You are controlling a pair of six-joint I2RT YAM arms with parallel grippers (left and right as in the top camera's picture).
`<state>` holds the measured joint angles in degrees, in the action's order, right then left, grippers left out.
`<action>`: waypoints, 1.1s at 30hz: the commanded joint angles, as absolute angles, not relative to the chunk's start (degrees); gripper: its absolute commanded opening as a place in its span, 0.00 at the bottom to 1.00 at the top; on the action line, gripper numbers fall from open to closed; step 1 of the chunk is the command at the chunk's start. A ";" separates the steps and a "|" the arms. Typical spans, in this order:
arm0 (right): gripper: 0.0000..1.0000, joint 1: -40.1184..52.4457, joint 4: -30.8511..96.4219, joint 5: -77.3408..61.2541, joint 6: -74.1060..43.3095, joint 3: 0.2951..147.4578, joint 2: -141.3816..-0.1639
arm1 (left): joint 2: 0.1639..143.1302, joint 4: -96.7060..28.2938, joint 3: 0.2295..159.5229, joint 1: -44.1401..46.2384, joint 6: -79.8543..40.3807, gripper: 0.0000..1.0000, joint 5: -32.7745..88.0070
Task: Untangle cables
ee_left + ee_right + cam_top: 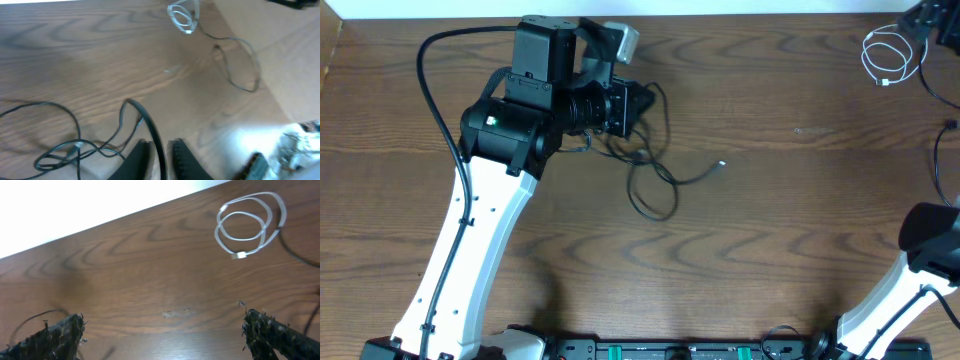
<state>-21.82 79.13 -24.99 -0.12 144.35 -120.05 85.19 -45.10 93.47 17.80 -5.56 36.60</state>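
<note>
The black cable point(653, 178) lies in loose loops on the wooden table just right of my left gripper point(642, 102). In the left wrist view the left gripper point(160, 150) is nearly closed, with a strand of the black cable point(150, 125) running up between its fingers; more loops point(65, 150) lie to the left. The white cable point(888, 55) is coiled on its own at the far right corner. It also shows in the left wrist view point(182, 15) and the right wrist view point(247, 225). My right gripper point(162, 322) is wide open and empty above bare table.
A thick dark wire point(923, 80) runs past the white cable at the right edge, from under my right gripper in the top right corner. The right arm's white link point(890, 295) stands at the bottom right. The table's far edge point(125, 217) is close behind.
</note>
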 commanded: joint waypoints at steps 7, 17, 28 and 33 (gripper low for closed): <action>0.99 -15.55 82.56 -26.09 1.43 144.94 -119.94 | 85.73 -45.95 94.19 17.96 -4.56 0.85 37.23; 0.94 -3.66 86.48 -25.91 5.48 144.33 -121.93 | 85.65 -52.51 94.19 11.40 -11.44 0.90 15.07; 0.85 8.40 77.80 -20.69 -1.63 131.35 -122.28 | 88.86 -56.29 90.17 6.72 -12.36 0.88 17.72; 0.86 8.25 77.28 -20.71 -2.52 130.28 -122.28 | 97.47 -52.60 87.66 6.83 -10.13 0.88 17.08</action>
<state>8.62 77.28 -21.39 -0.71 130.37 -122.43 92.49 -54.39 88.88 6.63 -11.88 16.82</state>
